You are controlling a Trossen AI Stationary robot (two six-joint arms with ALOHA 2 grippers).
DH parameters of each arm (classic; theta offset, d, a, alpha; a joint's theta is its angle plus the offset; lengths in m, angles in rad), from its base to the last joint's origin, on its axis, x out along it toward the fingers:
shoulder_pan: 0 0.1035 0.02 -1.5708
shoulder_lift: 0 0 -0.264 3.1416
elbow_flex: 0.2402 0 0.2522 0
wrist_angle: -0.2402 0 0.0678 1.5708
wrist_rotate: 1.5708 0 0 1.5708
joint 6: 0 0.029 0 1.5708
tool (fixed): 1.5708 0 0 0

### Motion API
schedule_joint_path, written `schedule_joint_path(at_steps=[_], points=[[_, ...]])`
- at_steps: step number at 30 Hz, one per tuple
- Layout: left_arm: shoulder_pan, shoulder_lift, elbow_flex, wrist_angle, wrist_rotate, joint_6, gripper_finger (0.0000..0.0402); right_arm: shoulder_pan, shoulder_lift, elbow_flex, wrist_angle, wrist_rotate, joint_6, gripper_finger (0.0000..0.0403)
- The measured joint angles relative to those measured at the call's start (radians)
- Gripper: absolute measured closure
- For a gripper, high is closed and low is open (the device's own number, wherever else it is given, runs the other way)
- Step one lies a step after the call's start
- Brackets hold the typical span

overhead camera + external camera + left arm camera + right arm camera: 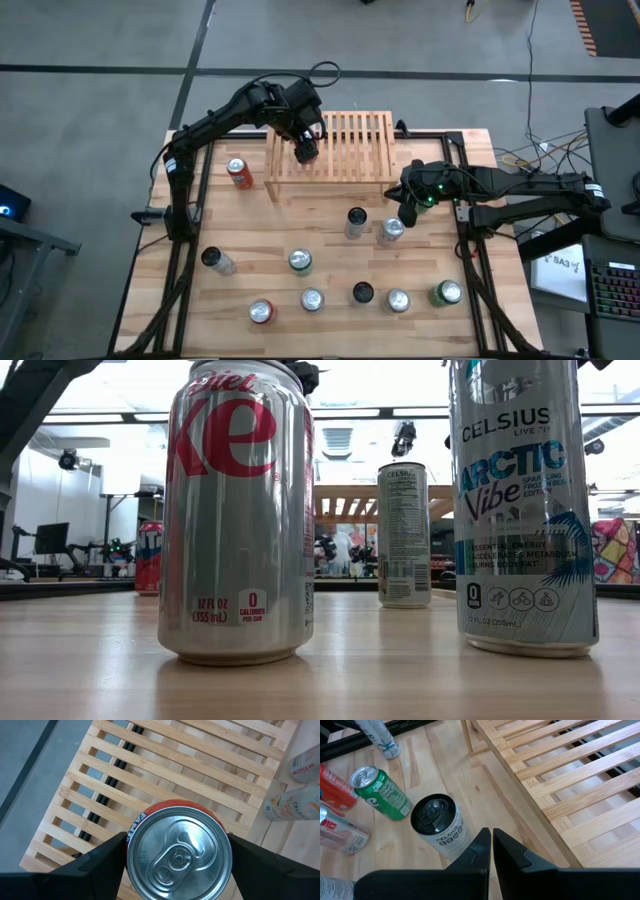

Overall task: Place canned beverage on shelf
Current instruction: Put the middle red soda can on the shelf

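We are holding an orange Fanta can [179, 852] in our left gripper [177, 857], fingers clamped on its two sides, and we are carrying it over the slatted shelf [345, 150] at the back of the table [250, 235]. In the high view the left gripper [305, 148] is hanging above the shelf's left part. We cannot tell whether the can's base is touching the slats. We judge this to be the placing step. Next we are needing only a release. Our right gripper [491, 837], fingers together and empty, is waiting just off the shelf's right front corner, near a black-topped Celsius can [440, 825].
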Motion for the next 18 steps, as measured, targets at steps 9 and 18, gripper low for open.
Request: schedule_joint_path(at_steps=[9, 18], points=[[0.000, 0.000, 0.000, 0.001, 0.000, -0.002, 0.0113, 0.000, 0.000, 0.000, 0.000, 0.000, 0.000, 0.0394], [0.000, 0.000, 0.000, 0.003, 0.000, -0.003, 0.0091, 0.000, 0.000, 0.000, 0.000, 0.000, 0.000, 0.0394]])
